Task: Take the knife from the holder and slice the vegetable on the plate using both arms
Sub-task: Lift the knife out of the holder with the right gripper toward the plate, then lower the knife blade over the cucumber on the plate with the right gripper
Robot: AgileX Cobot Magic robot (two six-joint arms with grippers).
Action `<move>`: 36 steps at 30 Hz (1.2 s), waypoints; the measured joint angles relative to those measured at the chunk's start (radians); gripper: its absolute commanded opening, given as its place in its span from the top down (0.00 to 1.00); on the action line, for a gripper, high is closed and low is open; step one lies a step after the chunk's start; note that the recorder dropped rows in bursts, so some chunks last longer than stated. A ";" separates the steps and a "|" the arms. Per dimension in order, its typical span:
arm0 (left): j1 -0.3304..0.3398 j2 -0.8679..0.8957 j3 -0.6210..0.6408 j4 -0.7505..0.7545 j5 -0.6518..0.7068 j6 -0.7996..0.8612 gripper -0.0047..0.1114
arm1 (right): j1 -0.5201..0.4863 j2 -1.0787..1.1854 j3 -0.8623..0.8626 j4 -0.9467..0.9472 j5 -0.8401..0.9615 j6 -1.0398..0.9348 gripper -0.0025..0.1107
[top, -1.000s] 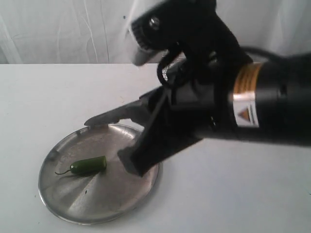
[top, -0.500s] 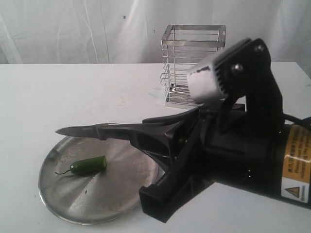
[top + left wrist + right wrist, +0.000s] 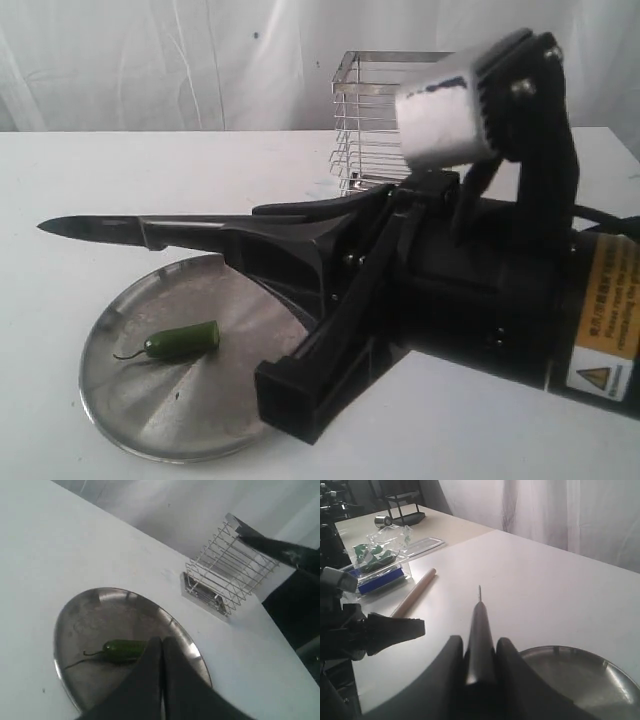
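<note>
My right gripper (image 3: 250,243) is shut on the knife (image 3: 100,226), holding it level above the far part of the plate (image 3: 130,420). The blade points left and its tip passes the plate's left rim. In the right wrist view the knife (image 3: 480,620) sticks straight out between the fingers (image 3: 455,650). The green vegetable (image 3: 180,341) lies on the plate, stem to the left. In the left wrist view my left gripper (image 3: 161,647) is shut with nothing in it, well away from the vegetable (image 3: 122,649). The wire holder (image 3: 365,120) stands behind.
The right arm fills the right half of the exterior view and hides part of the holder. The right wrist view shows a clear bag of green items (image 3: 377,555) and a wooden stick (image 3: 413,599) on the table beyond the plate (image 3: 580,675).
The right arm has swung left with the knife, uncovering the holder. The blade tip now reaches past the plate's left rim. The vegetable has not moved.
</note>
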 measured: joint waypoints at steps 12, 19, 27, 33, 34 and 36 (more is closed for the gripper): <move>-0.219 0.448 -0.172 0.207 -0.219 0.242 0.89 | 0.000 0.219 -0.230 0.000 -0.004 -0.014 0.98; -0.225 0.712 -0.272 0.327 -0.357 0.242 0.78 | 0.000 0.237 -0.234 0.000 0.021 -0.014 0.98; -0.225 0.788 -0.327 0.337 -0.428 0.268 0.78 | 0.002 0.237 -0.234 0.000 0.116 -0.014 0.98; -0.225 0.789 -0.334 0.337 -0.423 0.278 0.78 | 0.020 0.237 -0.220 0.000 0.158 -0.014 0.98; -0.225 0.789 -0.334 0.337 -0.423 0.278 0.78 | 0.027 0.237 -0.212 0.000 0.174 -0.014 0.98; -0.225 0.789 -0.334 0.337 -0.423 0.278 0.78 | 0.047 0.237 -0.196 0.000 0.215 -0.014 0.98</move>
